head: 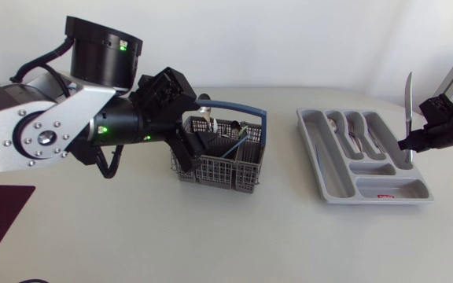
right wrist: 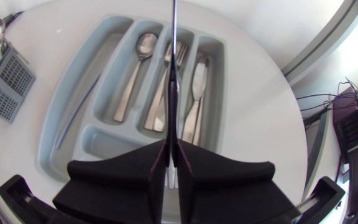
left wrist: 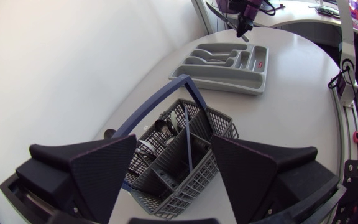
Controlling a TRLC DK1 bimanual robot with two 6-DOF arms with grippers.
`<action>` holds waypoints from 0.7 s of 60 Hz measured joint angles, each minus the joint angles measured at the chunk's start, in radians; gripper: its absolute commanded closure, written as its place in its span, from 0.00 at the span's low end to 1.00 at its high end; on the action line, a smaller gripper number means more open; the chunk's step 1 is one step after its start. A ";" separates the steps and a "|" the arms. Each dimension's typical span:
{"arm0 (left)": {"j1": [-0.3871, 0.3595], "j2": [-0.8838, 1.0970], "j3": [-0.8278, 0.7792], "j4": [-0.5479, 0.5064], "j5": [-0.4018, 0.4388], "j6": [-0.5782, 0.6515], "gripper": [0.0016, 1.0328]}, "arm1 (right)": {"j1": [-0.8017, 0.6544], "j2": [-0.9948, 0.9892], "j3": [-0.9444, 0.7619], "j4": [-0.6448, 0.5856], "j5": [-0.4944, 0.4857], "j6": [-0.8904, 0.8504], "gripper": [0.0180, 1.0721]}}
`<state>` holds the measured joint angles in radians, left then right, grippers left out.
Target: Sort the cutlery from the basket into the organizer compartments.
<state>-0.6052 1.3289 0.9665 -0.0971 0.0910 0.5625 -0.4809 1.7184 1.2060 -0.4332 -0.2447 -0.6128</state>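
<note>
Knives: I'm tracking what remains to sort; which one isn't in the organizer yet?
The knife held upright in the right tool, over the organizer; the other knife lies flat in a compartment beside the forks.

you can see cutlery in the basket (head: 242,171): the left gripper (head: 197,141) covers part of it from above, but its wrist view shows spoons. the right gripper (right wrist: 173,142) hides the handle of the knife (right wrist: 173,74) and one end of the organizer (right wrist: 61,130); there the basket is cut off at the edge.
</note>
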 measured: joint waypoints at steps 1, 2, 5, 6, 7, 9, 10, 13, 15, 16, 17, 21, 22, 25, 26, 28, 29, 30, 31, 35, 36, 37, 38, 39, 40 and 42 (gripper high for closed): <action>0.000 0.000 -0.003 0.003 -0.002 0.000 0.20 | 0.000 0.016 0.016 0.002 0.007 0.003 0.95; 0.002 0.000 -0.006 0.006 -0.005 0.000 0.20 | 0.000 0.031 0.032 0.004 0.014 0.008 0.95; 0.002 0.000 -0.023 0.023 -0.023 0.000 0.20 | -0.003 0.080 0.085 0.006 0.038 0.022 0.95; 0.002 0.000 -0.028 0.029 -0.025 0.000 0.20 | -0.004 0.097 0.100 0.007 0.043 0.027 0.95; 0.003 0.000 -0.034 0.033 -0.026 0.000 0.20 | -0.005 0.112 0.116 0.007 0.050 0.032 0.95; 0.005 0.000 -0.048 0.044 -0.030 0.000 0.20 | -0.005 0.147 0.151 0.007 0.063 0.042 0.95; 0.005 0.000 -0.056 0.049 -0.030 0.000 0.20 | -0.005 0.163 0.167 0.007 0.068 0.046 0.95; 0.007 0.000 -0.076 0.059 -0.036 0.000 0.20 | -0.005 0.211 0.211 0.003 0.079 0.060 0.95; 0.008 0.000 -0.092 0.066 -0.040 0.002 0.20 | -0.005 0.246 0.243 -0.006 0.086 0.068 0.95; 0.008 0.000 -0.100 0.069 -0.041 0.004 0.20 | -0.005 0.266 0.262 -0.017 0.087 0.074 0.95; 0.009 0.000 -0.105 0.070 -0.042 0.004 0.20 | -0.005 0.281 0.277 -0.026 0.089 0.080 0.95; 0.014 -0.002 -0.126 0.073 -0.045 0.008 0.20 | -0.005 0.346 0.339 -0.063 0.090 0.105 0.95; 0.015 -0.003 -0.130 0.073 -0.045 0.008 0.20 | -0.004 0.360 0.352 -0.070 0.090 0.111 0.95; 0.021 -0.011 -0.140 0.073 -0.045 0.008 0.20 | -0.003 0.396 0.387 -0.091 0.090 0.123 0.95; 0.023 -0.014 -0.144 0.074 -0.045 0.008 0.20 | -0.002 0.410 0.400 -0.100 0.090 0.129 0.95; 0.027 -0.022 -0.150 0.076 -0.045 0.008 0.20 | 0.000 0.430 0.420 -0.117 0.090 0.140 0.95; 0.029 -0.025 -0.152 0.076 -0.045 0.008 0.20 | 0.001 0.438 0.428 -0.123 0.091 0.144 0.95; 0.030 -0.029 -0.154 0.078 -0.045 0.008 0.20 | 0.001 0.446 0.435 -0.127 0.092 0.148 0.95; 0.031 -0.031 -0.156 0.079 -0.045 0.008 0.20 | 0.002 0.454 0.441 -0.132 0.092 0.151 0.95; 0.034 -0.041 -0.159 0.081 -0.045 0.008 0.20 | 0.007 0.478 0.462 -0.147 0.093 0.167 0.95; 0.034 -0.043 -0.160 0.081 -0.045 0.008 0.20 | 0.008 0.483 0.467 -0.149 0.093 0.169 0.95; 0.035 -0.046 -0.160 0.081 -0.045 0.008 0.20 | 0.009 0.489 0.473 -0.152 0.092 0.172 0.95; 0.035 -0.047 -0.161 0.081 -0.045 0.008 0.20 | 0.011 0.494 0.477 -0.155 0.092 0.175 0.95; 0.035 -0.049 -0.162 0.081 -0.045 0.008 0.20 | 0.013 0.499 0.484 -0.158 0.092 0.179 0.95; 0.035 -0.050 -0.162 0.081 -0.045 0.008 0.20 | 0.015 0.502 0.490 -0.160 0.093 0.183 0.95; 0.035 -0.051 -0.163 0.081 -0.045 0.008 0.20 | 0.018 0.510 0.501 -0.164 0.093 0.192 0.95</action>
<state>-0.5701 1.2778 0.8036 -0.0158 0.0460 0.5709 -0.4629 2.2280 1.7073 -0.5968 -0.1520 -0.4213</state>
